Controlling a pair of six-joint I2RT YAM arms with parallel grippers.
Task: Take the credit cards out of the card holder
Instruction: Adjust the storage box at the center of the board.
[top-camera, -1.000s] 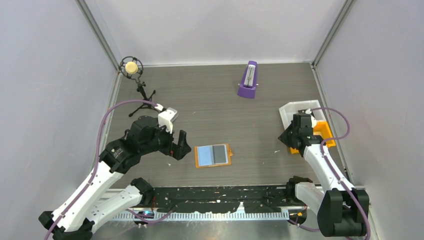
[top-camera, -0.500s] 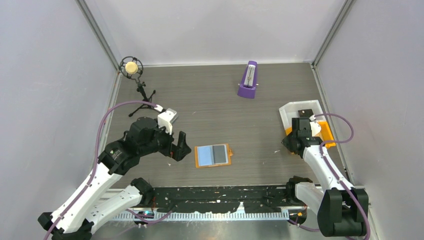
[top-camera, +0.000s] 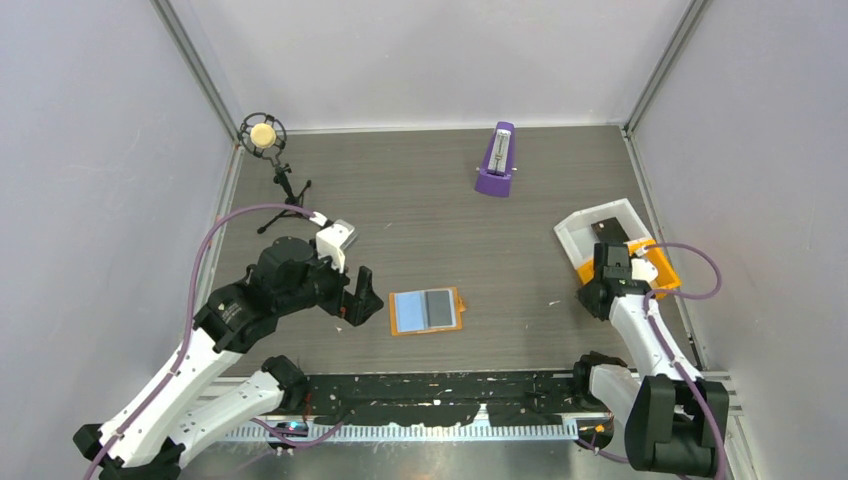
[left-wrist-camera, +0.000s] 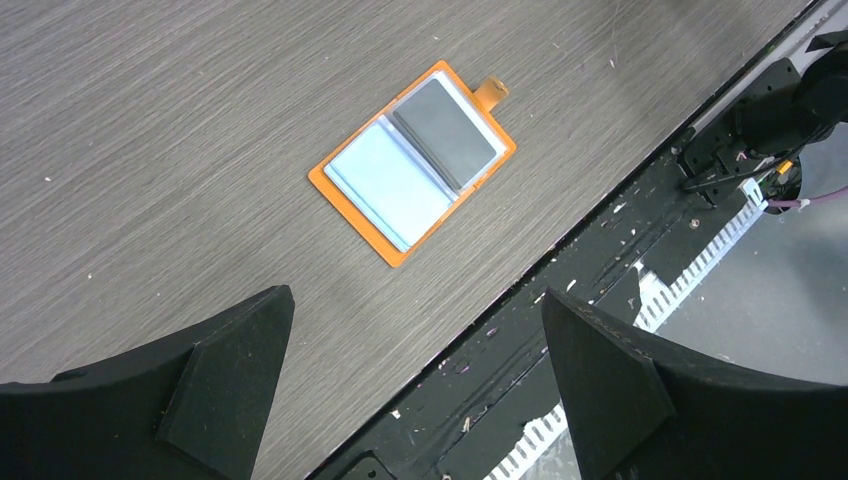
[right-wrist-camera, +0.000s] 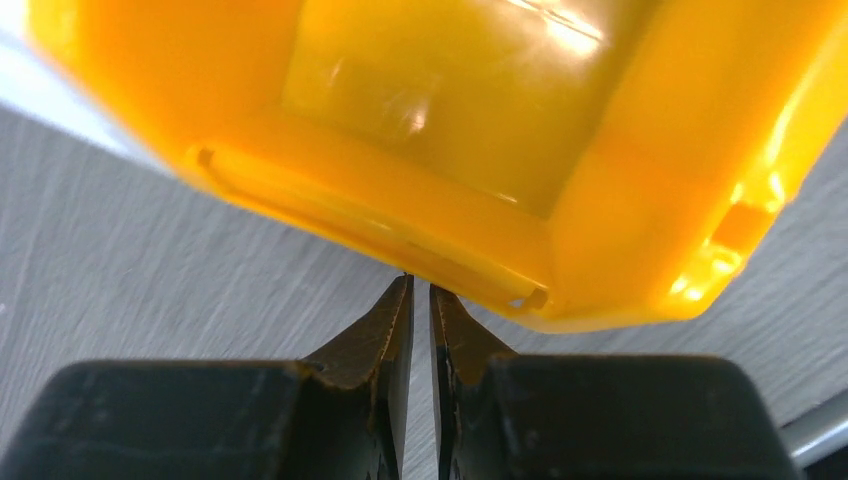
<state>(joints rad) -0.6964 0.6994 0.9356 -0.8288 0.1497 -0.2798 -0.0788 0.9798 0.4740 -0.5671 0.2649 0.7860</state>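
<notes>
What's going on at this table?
Two robot arms are emptying an orange card holder, which lies open on the table with a light blue card and a dark grey card in its pockets. The left gripper hovers wide open just left of it, touching nothing. The right gripper, jaws nearly together and empty, is at the orange bin. A black card lies in the white bin.

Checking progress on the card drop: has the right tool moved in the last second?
Yes. The right tool has pulled back toward the table's near edge, uncovering the white bin.
</notes>
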